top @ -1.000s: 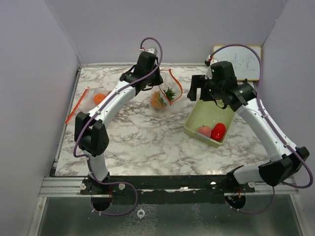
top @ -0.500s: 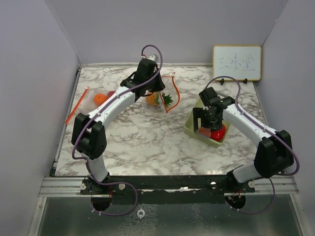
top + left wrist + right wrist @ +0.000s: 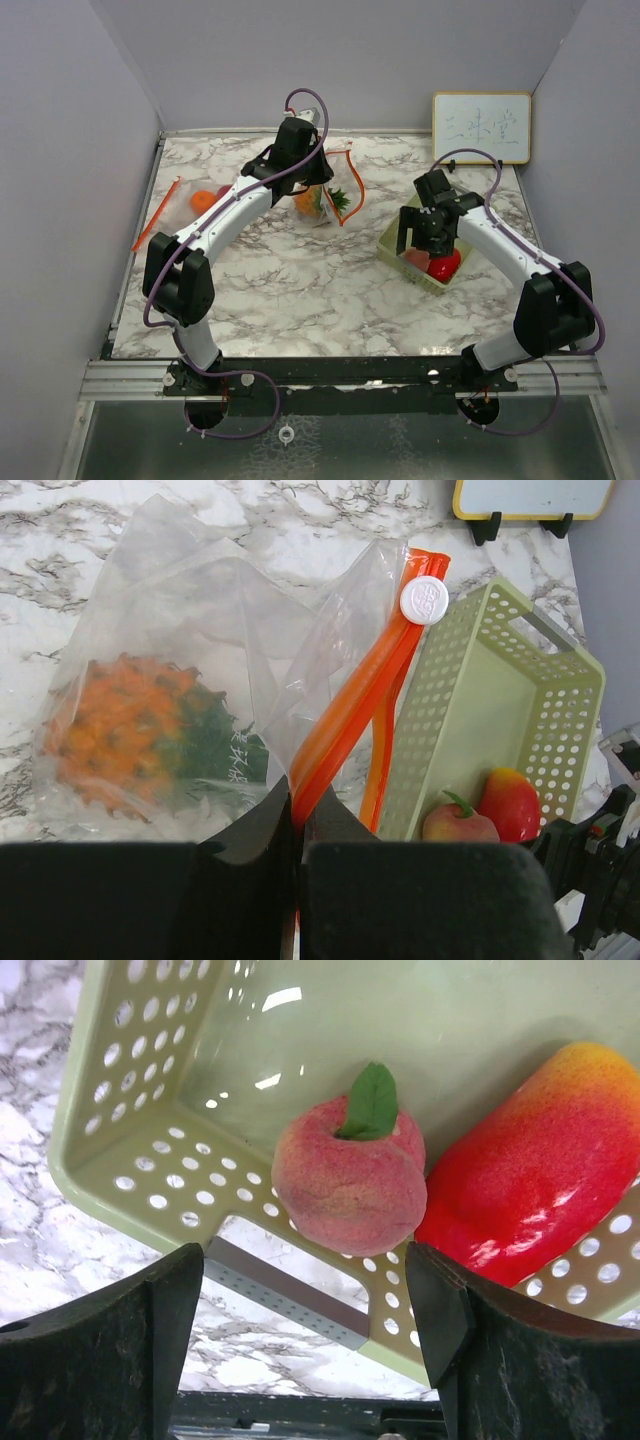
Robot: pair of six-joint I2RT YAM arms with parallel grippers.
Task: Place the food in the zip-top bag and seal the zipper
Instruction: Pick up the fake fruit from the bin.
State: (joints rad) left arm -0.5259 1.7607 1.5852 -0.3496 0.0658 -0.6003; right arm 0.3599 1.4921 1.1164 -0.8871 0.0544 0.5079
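Observation:
My left gripper [image 3: 297,815] is shut on the orange zipper edge [image 3: 345,715] of the clear zip-top bag [image 3: 190,630] and holds it up at the back of the table. A pineapple [image 3: 130,730] shows through the bag's film, and a white slider [image 3: 424,600] sits at the zipper's end. In the pale green basket [image 3: 140,1150] lie a pink peach [image 3: 348,1175] and a red-yellow fruit [image 3: 540,1170]. My right gripper [image 3: 305,1290] is open, low over the basket's near end, with the peach just beyond its fingertips and nothing between them.
A second clear bag with an orange fruit [image 3: 205,200] and an orange strip [image 3: 158,215] lies at the left edge. A whiteboard [image 3: 482,127] leans at the back right. Walls close in on both sides.
The right arm swung from behind the basket down to its near end, over the peach, jaws still open. The left gripper and the bag shifted slightly.

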